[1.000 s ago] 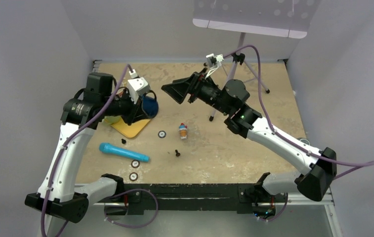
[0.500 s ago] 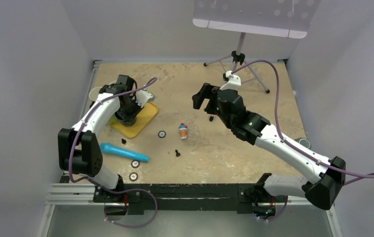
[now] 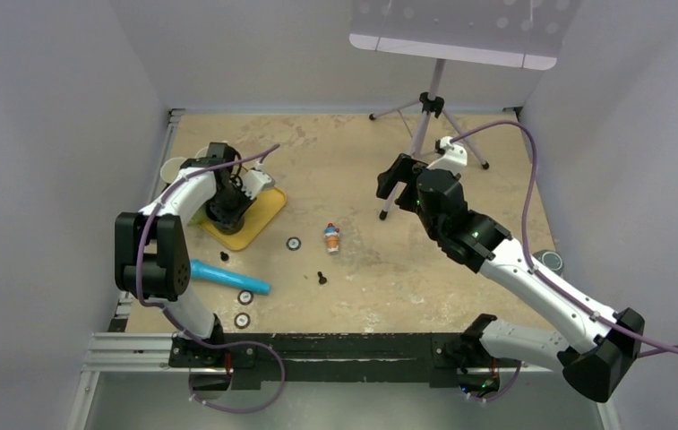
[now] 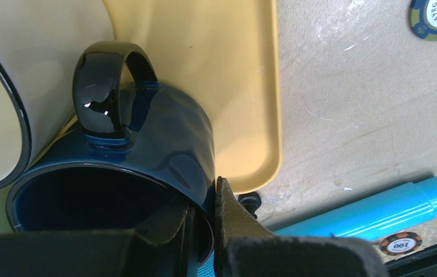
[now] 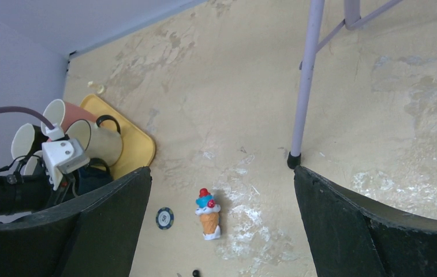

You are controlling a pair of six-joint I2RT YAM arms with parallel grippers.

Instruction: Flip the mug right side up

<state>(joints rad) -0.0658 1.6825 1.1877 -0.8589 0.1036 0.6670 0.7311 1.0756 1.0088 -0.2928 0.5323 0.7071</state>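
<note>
A: What colour is the mug (image 4: 164,138)?
B: Glossy dark blue, black-handled. The tray (image 4: 245,86) is plain yellow.
A: And the tube (image 4: 372,210)?
B: Bright cyan. The tabletop (image 4: 366,104) is mottled tan with paler patches.

Left end effector (image 4: 202,203) clamped, right end effector (image 5: 220,173) spread

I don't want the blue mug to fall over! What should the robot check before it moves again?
1. Firm grip: the left gripper pinches the blue mug by its wall, one finger inside and one outside. Ok.
2. Mug sitting flat on the yellow tray: its bottom is hidden. Cannot tell.
3. Room around the mug: the cream cup is very close to the handle. Not ok.
4. Other arm out of the way: the right gripper is open, empty and off to the side. Ok.
</note>
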